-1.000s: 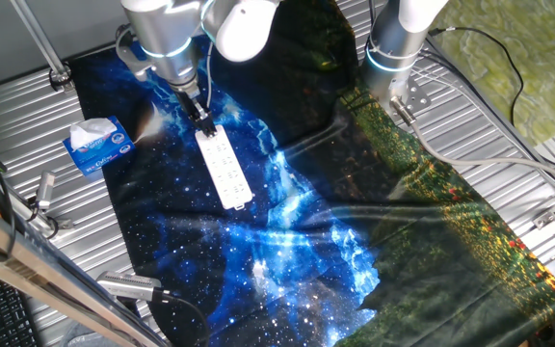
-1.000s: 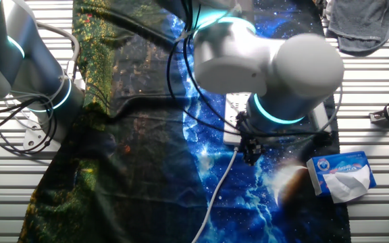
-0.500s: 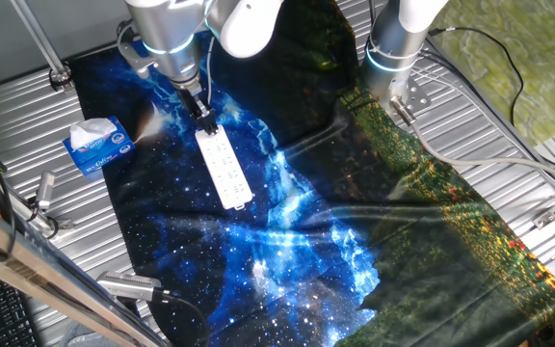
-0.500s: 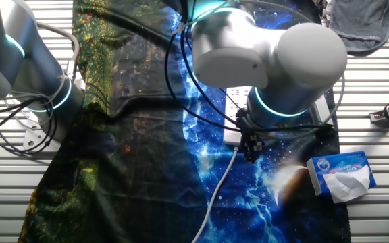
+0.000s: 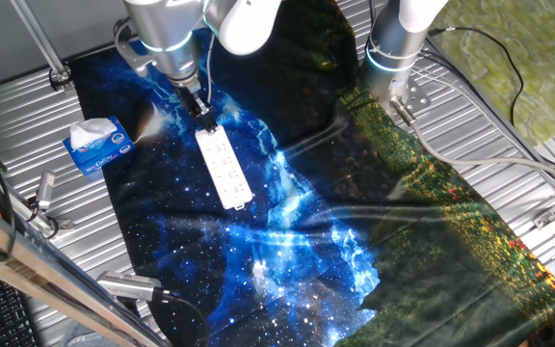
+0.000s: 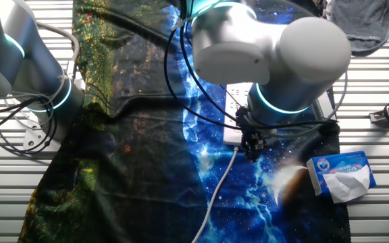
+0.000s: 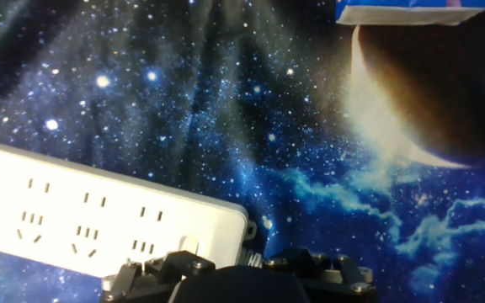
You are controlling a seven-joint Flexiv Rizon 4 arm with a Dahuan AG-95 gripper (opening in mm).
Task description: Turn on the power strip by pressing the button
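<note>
The white power strip point(image 5: 224, 169) lies on the starry blue cloth point(image 5: 287, 251), its long side running away from the front. My gripper point(image 5: 201, 112) hangs with dark fingers at the strip's far end, where the cord leaves. In the other fixed view the gripper point(image 6: 252, 148) is at the strip's end point(image 6: 231, 138), and the thin white cord point(image 6: 215, 196) trails off. The hand view shows the strip point(image 7: 99, 223) at lower left, with a small raised white button point(image 7: 189, 245) right at the gripper's dark body point(image 7: 234, 278). No view shows the fingertips clearly.
A blue-and-white tissue box point(image 5: 96, 145) sits left of the strip; it also shows in the other fixed view point(image 6: 343, 175) and at the hand view's top edge point(image 7: 411, 10). A second arm's base point(image 5: 393, 48) stands at the back. Ribbed metal table point(image 5: 509, 164) surrounds the cloth.
The gripper has shifted slightly up at the strip's far end. The strip and the tissue box have not moved.
</note>
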